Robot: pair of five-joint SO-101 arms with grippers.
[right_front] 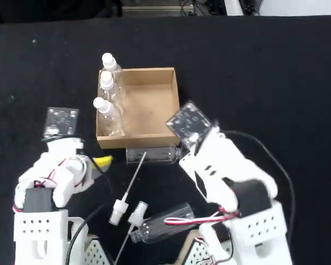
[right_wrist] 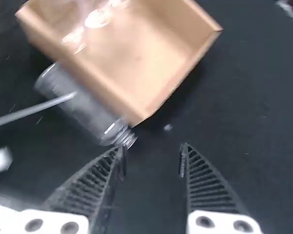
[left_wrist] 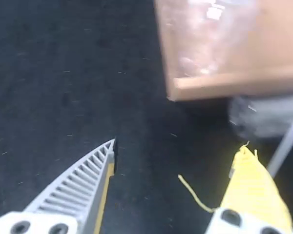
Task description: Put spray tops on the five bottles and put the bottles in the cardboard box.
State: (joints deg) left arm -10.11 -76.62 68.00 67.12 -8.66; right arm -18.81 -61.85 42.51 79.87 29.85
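Start from the black table (right_front: 276, 72), then the cardboard box (right_front: 138, 141) at upper centre of the high view, already holding three capped bottles (right_front: 111, 107) in a row along its left wall.

Turn next to the right gripper (right_wrist: 152, 148): jaws partly spread, empty, hovering just beside the threaded neck of a bare bottle (right_front: 151, 155). Read this as the step in hand, most likely picking that bottle up for capping. Find it lying on its side directly below the box's front wall, touching or all but touching the cardboard, with its neck to the right. Close across the body rather than the neck, leaving the threads free. Draw it away from the box before lifting, so as not to drag the wall along.

Note the left gripper (left_wrist: 178, 144): jaws wide, empty, just lower left of the box's front corner. Hold it ready for a top.

Leave the second bare bottle (right_front: 165, 222), on its side at lower centre, for later.

Mind the two spray tops (right_front: 119, 211) just left of it. Watch one thin tube (right_front: 135, 176) slanting up to the first bottle and likely to snag.
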